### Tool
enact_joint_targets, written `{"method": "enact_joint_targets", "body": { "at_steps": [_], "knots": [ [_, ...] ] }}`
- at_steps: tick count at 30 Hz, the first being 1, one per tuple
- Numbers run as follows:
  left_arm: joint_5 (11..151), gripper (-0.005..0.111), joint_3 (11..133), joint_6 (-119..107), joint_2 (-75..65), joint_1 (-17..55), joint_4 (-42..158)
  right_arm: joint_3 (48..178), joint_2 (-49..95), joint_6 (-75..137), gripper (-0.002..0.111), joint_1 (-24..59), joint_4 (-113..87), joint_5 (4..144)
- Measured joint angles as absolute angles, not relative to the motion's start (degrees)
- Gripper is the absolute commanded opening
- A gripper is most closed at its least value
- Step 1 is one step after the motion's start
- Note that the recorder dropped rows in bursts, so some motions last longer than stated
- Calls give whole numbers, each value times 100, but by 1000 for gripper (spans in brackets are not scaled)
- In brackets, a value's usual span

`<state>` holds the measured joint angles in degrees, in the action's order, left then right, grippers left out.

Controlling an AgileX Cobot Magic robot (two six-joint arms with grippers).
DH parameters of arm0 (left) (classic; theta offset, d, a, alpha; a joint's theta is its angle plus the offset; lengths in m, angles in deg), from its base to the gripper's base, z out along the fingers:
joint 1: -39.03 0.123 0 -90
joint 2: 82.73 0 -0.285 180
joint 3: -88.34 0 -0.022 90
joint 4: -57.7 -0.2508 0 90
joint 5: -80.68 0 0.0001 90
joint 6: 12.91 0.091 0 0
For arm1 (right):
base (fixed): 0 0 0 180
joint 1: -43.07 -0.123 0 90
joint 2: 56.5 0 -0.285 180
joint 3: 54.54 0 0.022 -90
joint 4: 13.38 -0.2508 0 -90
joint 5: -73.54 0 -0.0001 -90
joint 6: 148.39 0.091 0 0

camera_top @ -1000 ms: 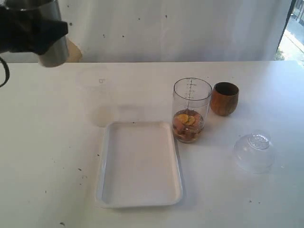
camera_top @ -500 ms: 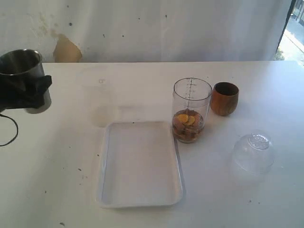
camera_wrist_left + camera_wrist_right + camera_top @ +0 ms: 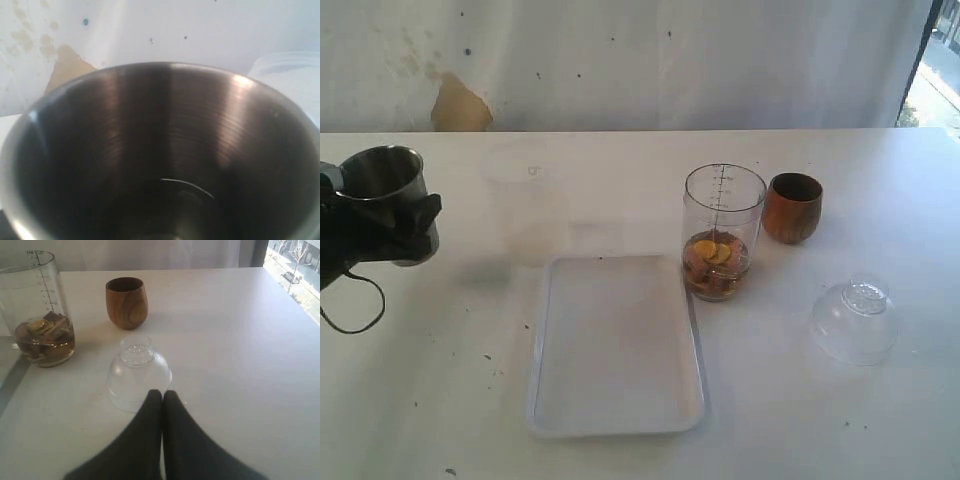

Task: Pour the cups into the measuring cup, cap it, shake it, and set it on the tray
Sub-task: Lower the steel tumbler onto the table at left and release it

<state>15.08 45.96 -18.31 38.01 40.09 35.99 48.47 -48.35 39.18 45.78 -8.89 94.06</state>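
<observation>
At the far left of the exterior view my left gripper grips the brushed-steel tumbler, which it holds mouth up low over the table. The left wrist view looks straight into the tumbler's dark empty inside, and the fingers are hidden there. The clear measuring cup stands uncapped right of the white tray, with brown pieces in its bottom. The wooden cup stands just right of it. My right gripper is shut and empty, well away from the clear dome lid.
The dome lid lies on the table at the right, wide end down. A cloudy translucent container stands behind the tray's left corner. The table's far edge meets a white wall with a brown patch.
My left gripper has come down from the upper left corner with the tumbler. The other things have not moved.
</observation>
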Motion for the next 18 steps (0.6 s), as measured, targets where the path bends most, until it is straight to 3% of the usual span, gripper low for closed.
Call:
{"method": "enact_joint_targets", "body": {
  "at_steps": [11, 14, 18],
  "knots": [
    [1532, 2, 4941, -1858, 4337, 4009, 3599, 4847, -4835, 3918, 0, 4578, -889, 9406],
    [1455, 14, 4941, -1866, 4409, 4009, 3599, 4847, -4835, 3918, 0, 4578, -889, 9406],
    [1377, 47, 4941, -1882, 4417, 4009, 3599, 4847, -4835, 3918, 0, 4578, -889, 9406]
  ]
}}
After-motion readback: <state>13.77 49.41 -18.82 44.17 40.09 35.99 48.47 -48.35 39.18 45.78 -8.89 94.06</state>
